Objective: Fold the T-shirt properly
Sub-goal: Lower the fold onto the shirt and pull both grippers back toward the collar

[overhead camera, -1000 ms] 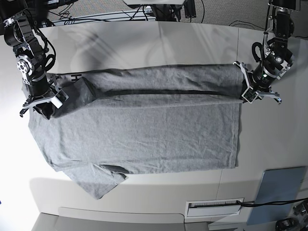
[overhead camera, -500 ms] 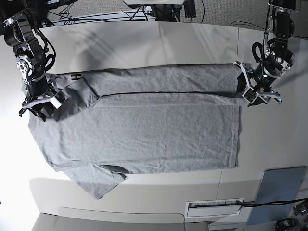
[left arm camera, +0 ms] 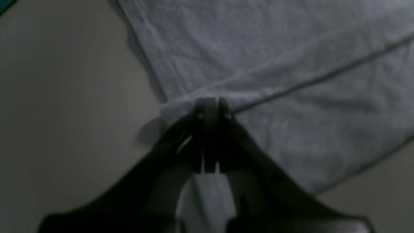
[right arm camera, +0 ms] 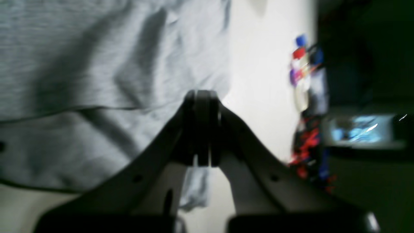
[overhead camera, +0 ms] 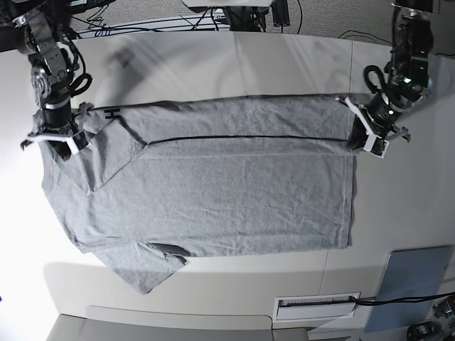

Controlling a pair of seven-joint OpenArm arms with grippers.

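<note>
The heather-grey T-shirt (overhead camera: 213, 199) lies flat across the white table (overhead camera: 213, 64), with its far long edge folded over as a strip (overhead camera: 234, 117). A bit of black lettering (overhead camera: 110, 114) shows at the strip's left end. A sleeve (overhead camera: 142, 268) sticks out at the near left. My left gripper (overhead camera: 357, 140) is shut on the strip's right corner; the left wrist view shows it (left arm camera: 210, 105) pinching the cloth (left arm camera: 291, 48). My right gripper (overhead camera: 55, 148) is shut on the shirt at the left end, and the right wrist view shows it (right arm camera: 202, 97) clamping grey cloth (right arm camera: 81, 64).
A blue-grey panel (overhead camera: 416, 277) lies at the near right corner. A white slotted plate (overhead camera: 316, 307) sits by the near edge. Cables (overhead camera: 142, 25) run beyond the table's far edge. Coloured clutter (right arm camera: 307, 81) shows off the table in the right wrist view.
Both grippers have moved toward the far edge with the cloth still held. The folded strip has settled flatter and its dark shadow gap has closed to a thin line.
</note>
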